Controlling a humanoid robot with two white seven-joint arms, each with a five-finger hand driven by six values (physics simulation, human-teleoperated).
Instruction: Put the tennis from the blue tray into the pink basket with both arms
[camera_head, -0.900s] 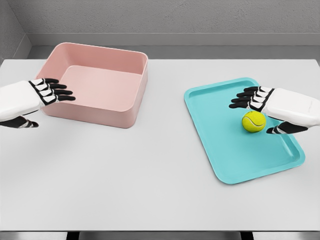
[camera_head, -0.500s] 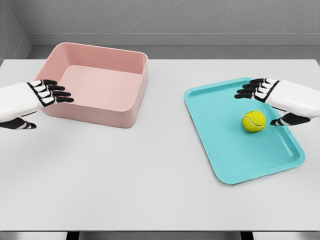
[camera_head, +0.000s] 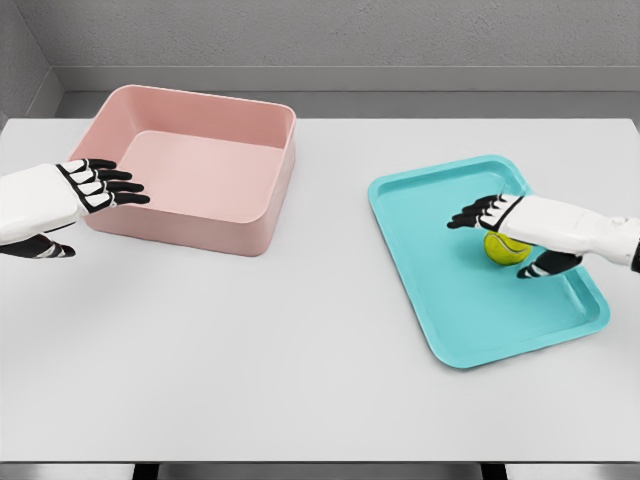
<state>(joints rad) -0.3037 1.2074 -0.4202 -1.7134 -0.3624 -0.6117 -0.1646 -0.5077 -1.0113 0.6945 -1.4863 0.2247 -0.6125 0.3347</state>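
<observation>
While the ball (camera_head: 503, 249) lies in the blue tray (camera_head: 450, 300) at right of frame, the right hand (camera_head: 512, 232) arches over it, fingers spread, not gripping. The left hand (camera_head: 72, 195), fingers relaxed, hovers beside the pink basket (camera_head: 250, 215) at upper left.

A wide, smooth white rectangular table (camera_head: 250, 350) fills most of the view under soft even light, and behind its far edge there is a grey textured wall (camera_head: 350, 30) with a darker grey floor strip (camera_head: 400, 104) below it.
</observation>
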